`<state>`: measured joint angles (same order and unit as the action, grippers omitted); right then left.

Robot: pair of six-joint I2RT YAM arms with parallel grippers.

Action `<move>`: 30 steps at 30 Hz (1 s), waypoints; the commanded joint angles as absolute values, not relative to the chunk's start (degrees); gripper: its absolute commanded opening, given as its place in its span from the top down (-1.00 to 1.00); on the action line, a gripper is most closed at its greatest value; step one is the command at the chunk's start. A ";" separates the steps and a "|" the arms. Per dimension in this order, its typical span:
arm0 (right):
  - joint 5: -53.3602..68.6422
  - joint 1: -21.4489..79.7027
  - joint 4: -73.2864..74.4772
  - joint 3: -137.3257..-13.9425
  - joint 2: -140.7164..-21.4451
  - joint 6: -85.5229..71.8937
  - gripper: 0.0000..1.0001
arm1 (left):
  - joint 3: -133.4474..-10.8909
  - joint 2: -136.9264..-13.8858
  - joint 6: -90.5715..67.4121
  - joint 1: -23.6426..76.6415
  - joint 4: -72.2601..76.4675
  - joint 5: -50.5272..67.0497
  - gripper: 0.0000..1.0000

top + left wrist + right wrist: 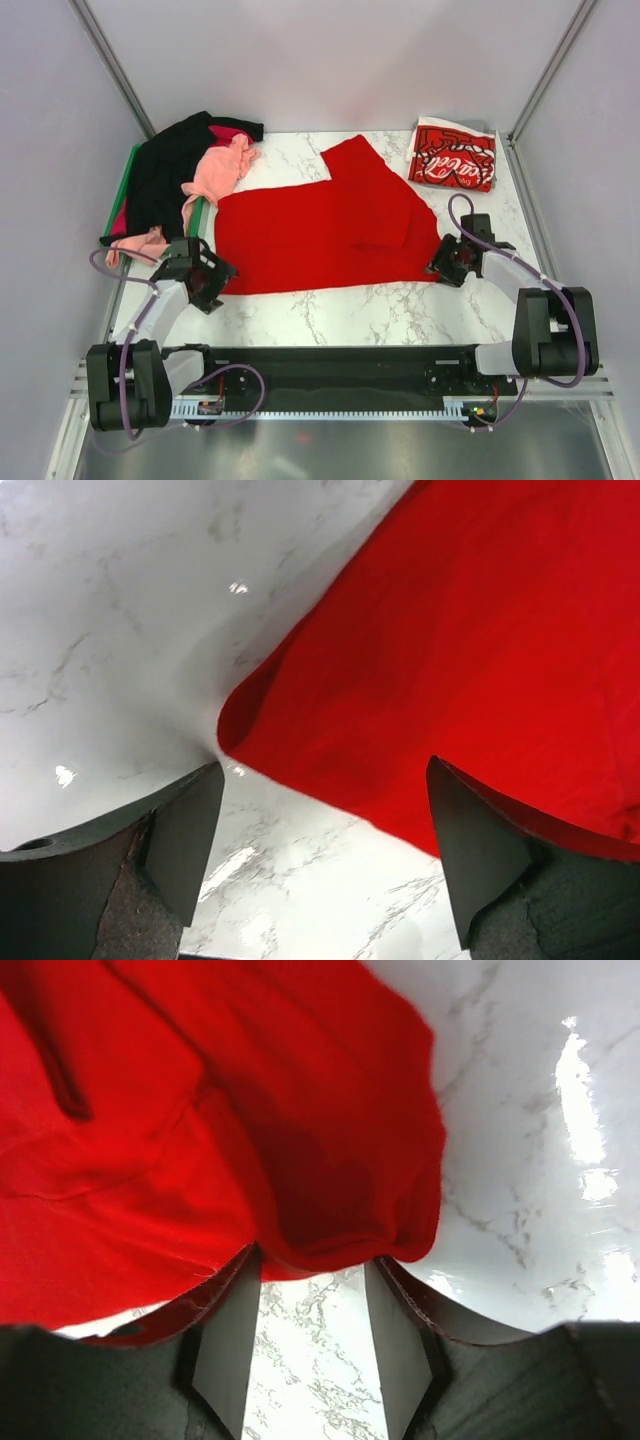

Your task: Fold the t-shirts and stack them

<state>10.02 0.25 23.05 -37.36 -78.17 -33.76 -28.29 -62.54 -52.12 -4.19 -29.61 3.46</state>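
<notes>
A large plain bright red t-shirt (330, 225) lies spread flat in the middle of the marble table. My left gripper (207, 281) is open at its near left corner; in the left wrist view (320, 815) the rounded corner of the red cloth (460, 640) lies just ahead of the wide-apart fingers (185, 825). My right gripper (447, 262) is open at the near right corner; in the right wrist view (315, 1258) the bunched red hem (330, 1200) sits at the fingertips. A folded red Coca-Cola t-shirt (455, 155) lies at the back right.
A loose pile of black (170, 165), salmon-pink (220, 170) and magenta (228, 132) shirts lies on a green tray (125, 178) at the back left. Grey walls close in the table on the left, back and right.
</notes>
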 commanded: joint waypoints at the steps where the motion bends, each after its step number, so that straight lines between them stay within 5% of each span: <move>1: 7.13 -2.63 19.43 -36.74 -79.01 -32.26 -0.07 | -25.58 -65.47 -54.84 -4.48 -23.91 1.50 -0.79; 5: 6.94 -4.74 18.46 -35.77 -79.36 -31.38 0.10 | -25.93 -70.21 -55.46 -4.57 -22.16 0.18 -0.71; 8: 8.34 -4.83 16.88 -35.60 -80.59 -31.73 0.34 | -26.89 -73.82 -55.63 -4.57 -18.74 1.14 -0.17; 9: 8.78 -4.83 16.53 -35.68 -81.03 -31.82 0.40 | -27.24 -75.05 -55.63 -4.40 -18.29 1.40 0.27; 10: 9.22 -4.83 15.57 -35.77 -81.30 -31.99 0.49 | -28.38 -75.41 -55.55 -4.48 -18.11 1.75 0.48; 13: 12.38 -4.83 14.33 -38.65 -82.79 -32.87 0.88 | -31.54 -76.02 -54.32 -4.31 -19.07 2.54 0.96; 22: 10.29 -5.36 28.19 -60.73 -71.05 -31.90 1.00 | -50.26 -66.46 -48.35 -7.63 -36.46 0.18 0.96; 30: 10.64 -5.45 28.75 -39.84 -60.31 -34.36 1.00 | -39.57 -56.62 -48.60 -9.58 -39.46 5.36 0.96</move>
